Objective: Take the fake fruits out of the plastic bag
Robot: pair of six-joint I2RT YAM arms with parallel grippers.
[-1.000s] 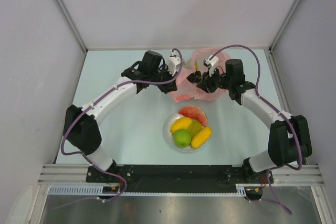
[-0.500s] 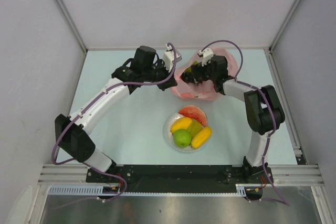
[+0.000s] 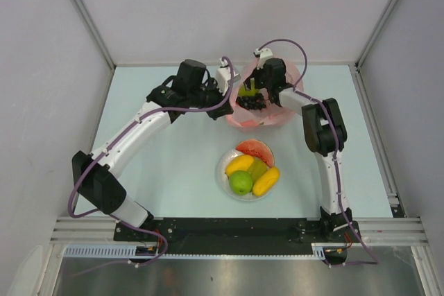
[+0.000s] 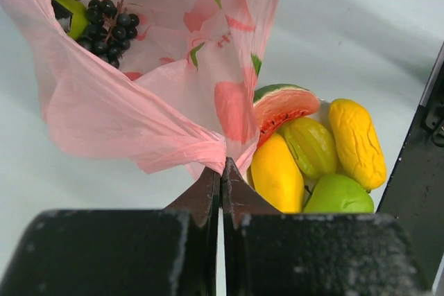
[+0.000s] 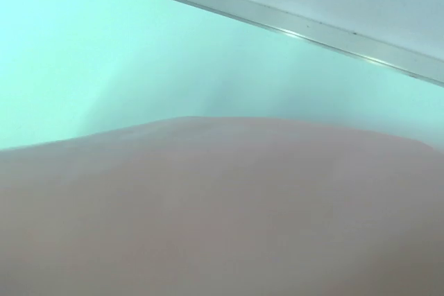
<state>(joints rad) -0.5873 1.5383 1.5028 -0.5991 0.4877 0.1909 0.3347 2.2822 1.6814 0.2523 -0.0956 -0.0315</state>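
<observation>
1. Top view: five fake fruits [image 3: 241,182] lie on the white plate [image 3: 219,173], in the middle of the table [image 3: 173,143]. The plastic bag [image 3: 269,118] sits by the far edge with the grape bunch [image 3: 253,101] inside (at least one left to get). The right gripper [image 3: 257,95] dips in; I cannot tell how open it is.
2. Left wrist: the left gripper [image 4: 222,171] pinches the bag's rim tight, seen clearly only here.
3. Right wrist: blurry pink bag, table top and wall edge, no fingers.
</observation>
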